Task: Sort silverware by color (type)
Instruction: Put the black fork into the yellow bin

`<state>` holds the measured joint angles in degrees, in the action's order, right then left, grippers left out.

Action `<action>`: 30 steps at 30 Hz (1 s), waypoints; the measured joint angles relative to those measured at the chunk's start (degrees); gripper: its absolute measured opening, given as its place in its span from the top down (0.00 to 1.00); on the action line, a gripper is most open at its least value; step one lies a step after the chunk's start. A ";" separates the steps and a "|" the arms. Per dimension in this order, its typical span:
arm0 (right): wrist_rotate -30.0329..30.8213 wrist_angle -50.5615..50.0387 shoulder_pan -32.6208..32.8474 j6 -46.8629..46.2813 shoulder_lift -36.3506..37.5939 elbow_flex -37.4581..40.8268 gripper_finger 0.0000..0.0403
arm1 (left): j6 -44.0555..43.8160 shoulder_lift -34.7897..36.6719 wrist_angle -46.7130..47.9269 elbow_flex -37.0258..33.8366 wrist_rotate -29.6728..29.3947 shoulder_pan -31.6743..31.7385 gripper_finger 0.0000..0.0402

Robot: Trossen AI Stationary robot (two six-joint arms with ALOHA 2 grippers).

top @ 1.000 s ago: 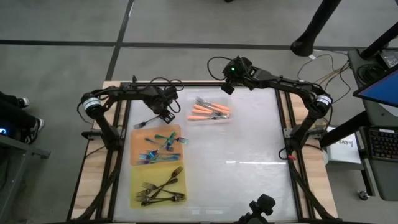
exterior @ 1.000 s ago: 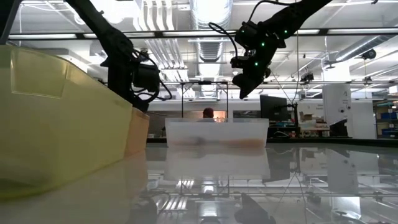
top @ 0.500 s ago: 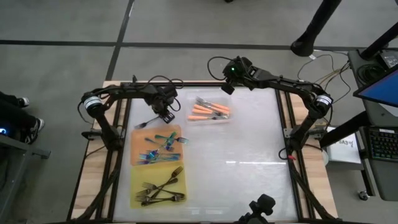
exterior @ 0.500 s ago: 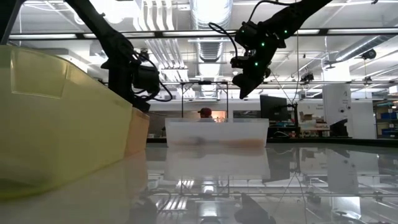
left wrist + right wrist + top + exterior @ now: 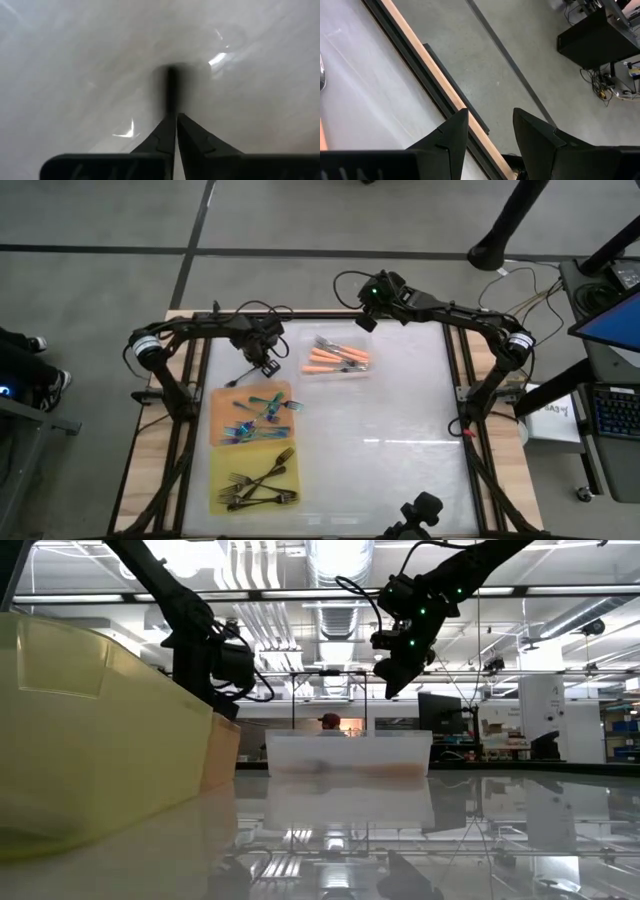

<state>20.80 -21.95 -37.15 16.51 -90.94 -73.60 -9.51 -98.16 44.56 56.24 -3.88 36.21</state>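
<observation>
Since before, left gripper has clamped one dark fork; right gripper gapes empty

No text, label or number can be read.

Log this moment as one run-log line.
left gripper: shut on black fork, far-left table | right gripper: open, waiting at far edge | orange forks: clear tray | teal forks: orange bin | black forks: yellow bin
</observation>
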 joint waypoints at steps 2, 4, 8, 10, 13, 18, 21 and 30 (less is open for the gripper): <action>0.01 -0.01 0.00 0.00 0.00 0.00 0.63 | -0.01 0.59 0.01 0.44 -0.84 0.05 1.00; 0.01 -0.01 0.00 0.00 0.00 0.00 0.63 | 0.13 1.11 0.02 0.85 -1.03 0.03 1.00; 0.01 -0.01 0.00 0.00 0.00 0.00 0.63 | 1.28 1.25 0.10 1.31 -1.25 0.03 1.00; 0.00 -0.01 0.00 0.00 0.00 0.00 0.63 | 1.37 1.37 0.15 1.43 -1.51 0.06 1.00; 0.00 -0.01 0.00 0.00 0.00 0.00 0.63 | 0.16 1.37 2.17 1.23 -1.69 0.06 1.00; 0.01 -0.01 0.00 0.00 0.00 0.00 0.63 | -4.71 1.89 8.26 0.96 -3.70 0.03 1.00; 0.01 -0.01 0.00 0.00 0.00 0.00 0.63 | -7.71 2.74 11.78 0.08 -3.46 -0.18 1.00; 0.00 -0.01 0.00 0.00 0.00 0.00 0.63 | -11.63 8.64 11.21 -5.34 -3.69 -0.18 0.81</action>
<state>20.80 -21.96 -37.15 16.51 -90.94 -73.60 -21.14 -89.53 55.77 50.90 -7.57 36.03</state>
